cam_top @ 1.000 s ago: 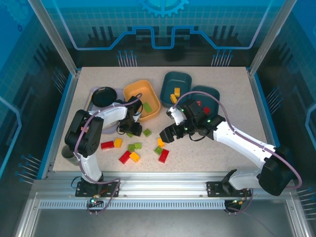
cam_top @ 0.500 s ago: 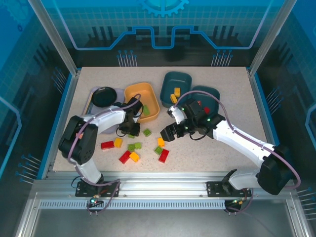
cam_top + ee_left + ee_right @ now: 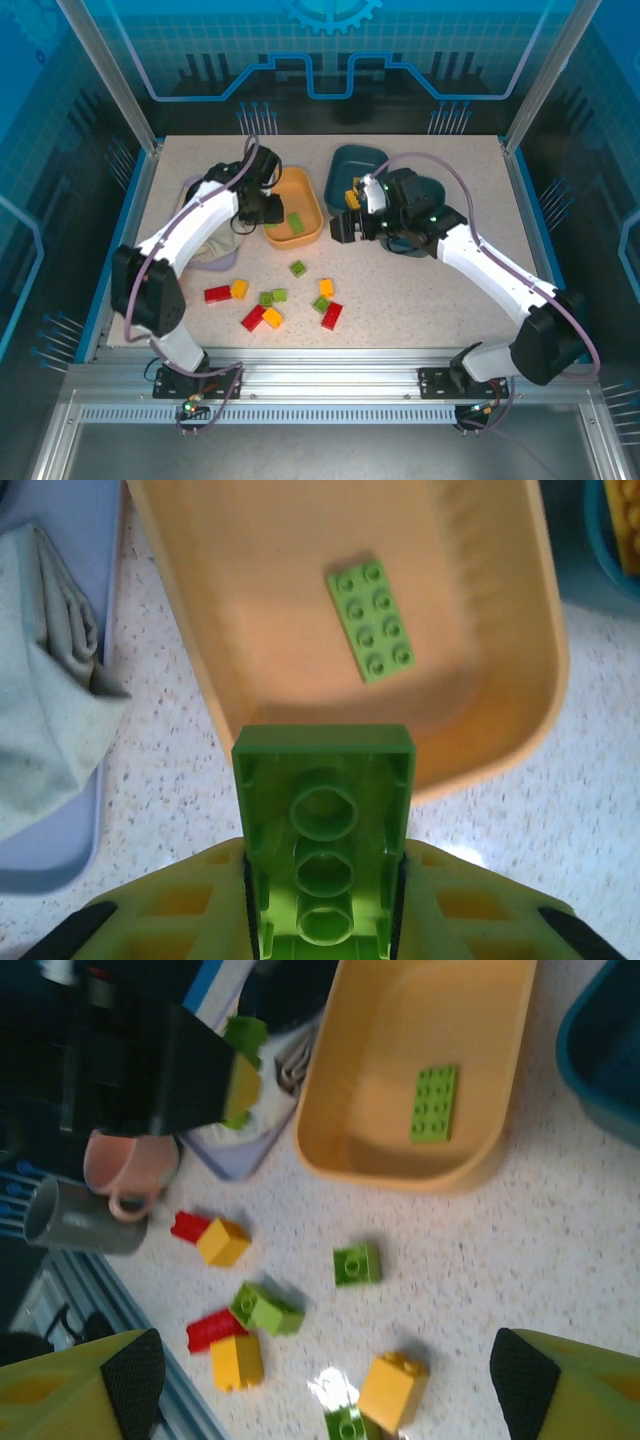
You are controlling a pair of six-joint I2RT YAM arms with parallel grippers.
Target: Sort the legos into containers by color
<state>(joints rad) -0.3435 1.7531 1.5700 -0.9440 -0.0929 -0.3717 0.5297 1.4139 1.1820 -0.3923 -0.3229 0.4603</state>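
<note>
Green brick (image 3: pixel 323 830) at rim of yellow-orange bin (image 3: pixel 520 630)

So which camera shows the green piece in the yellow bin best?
The left wrist view: the green piece lies close and sharp, studs plain, in the yellow bin. The right wrist view shows it smaller, blurrier; the top view, as a tiny patch.

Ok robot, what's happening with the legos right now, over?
Left gripper shut on green lego, at yellow-orange bin's edge. Right gripper open, empty. Another green brick already inside.
</note>
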